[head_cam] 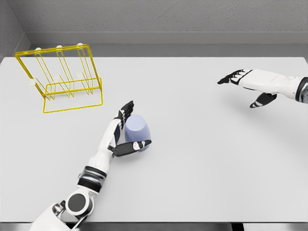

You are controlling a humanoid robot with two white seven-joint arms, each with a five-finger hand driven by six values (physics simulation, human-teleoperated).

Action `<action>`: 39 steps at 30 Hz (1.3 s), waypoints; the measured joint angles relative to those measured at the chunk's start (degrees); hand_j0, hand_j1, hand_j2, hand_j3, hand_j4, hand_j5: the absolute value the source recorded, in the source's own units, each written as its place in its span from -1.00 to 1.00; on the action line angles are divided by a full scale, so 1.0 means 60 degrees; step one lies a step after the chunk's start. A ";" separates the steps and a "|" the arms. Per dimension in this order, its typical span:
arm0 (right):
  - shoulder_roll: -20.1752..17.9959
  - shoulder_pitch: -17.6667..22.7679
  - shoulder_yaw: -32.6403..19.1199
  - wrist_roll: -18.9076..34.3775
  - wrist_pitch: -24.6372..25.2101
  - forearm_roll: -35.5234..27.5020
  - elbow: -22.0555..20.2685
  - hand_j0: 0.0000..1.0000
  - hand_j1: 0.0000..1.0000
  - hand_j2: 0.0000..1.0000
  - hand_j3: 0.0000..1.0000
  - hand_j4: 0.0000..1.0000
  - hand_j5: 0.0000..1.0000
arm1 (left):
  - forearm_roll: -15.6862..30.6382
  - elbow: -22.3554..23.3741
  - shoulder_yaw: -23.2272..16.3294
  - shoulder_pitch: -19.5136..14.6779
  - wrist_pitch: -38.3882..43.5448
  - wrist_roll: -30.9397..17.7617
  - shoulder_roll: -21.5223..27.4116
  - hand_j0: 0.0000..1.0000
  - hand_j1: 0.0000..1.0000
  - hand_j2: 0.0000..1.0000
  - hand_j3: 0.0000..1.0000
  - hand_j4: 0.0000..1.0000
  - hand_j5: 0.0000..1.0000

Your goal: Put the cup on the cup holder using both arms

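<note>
A pale blue cup [138, 130] stands on the white table [202, 159] left of the middle. My left hand [126, 129] is against its left side, fingers stretched up along the cup and the thumb reaching under its front; the fingers are spread and not closed round it. The yellow wire cup holder [62, 77] with white-tipped pegs stands at the back left, well apart from the cup. My right hand [245, 84] hovers over the table at the far right, fingers extended and holding nothing.
A grey wall runs behind the table's far edge. The table's front edge lies along the bottom of the view, near my left elbow [79, 204].
</note>
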 measured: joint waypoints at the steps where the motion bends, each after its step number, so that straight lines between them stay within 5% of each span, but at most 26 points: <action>1: 0.0003 0.0000 0.0001 0.0000 0.0000 0.0000 0.0004 1.00 1.00 1.00 1.00 1.00 1.00 | 0.0000 0.0039 -0.0003 -0.0015 0.0011 -0.0002 -0.0018 1.00 1.00 1.00 1.00 1.00 1.00; 21: 0.0010 0.0000 0.0003 -0.0001 0.0000 0.0000 0.0006 1.00 1.00 1.00 1.00 1.00 1.00 | -0.0001 0.0239 0.0018 0.0029 0.0290 0.0036 -0.0128 1.00 1.00 1.00 1.00 1.00 1.00; 34: 0.0019 0.0000 0.0003 -0.0002 0.0000 0.0000 0.0000 1.00 1.00 1.00 1.00 1.00 1.00 | -0.0078 0.0240 0.0023 0.0058 0.0313 0.0078 -0.0124 0.44 0.44 0.44 0.44 0.44 0.44; 39: 0.0013 0.0000 0.0003 -0.0004 0.0000 0.0000 -0.0001 1.00 1.00 1.00 1.00 1.00 1.00 | -0.0115 0.0236 0.0020 0.0058 0.0305 0.0081 -0.0123 0.40 0.40 0.40 0.40 0.40 0.40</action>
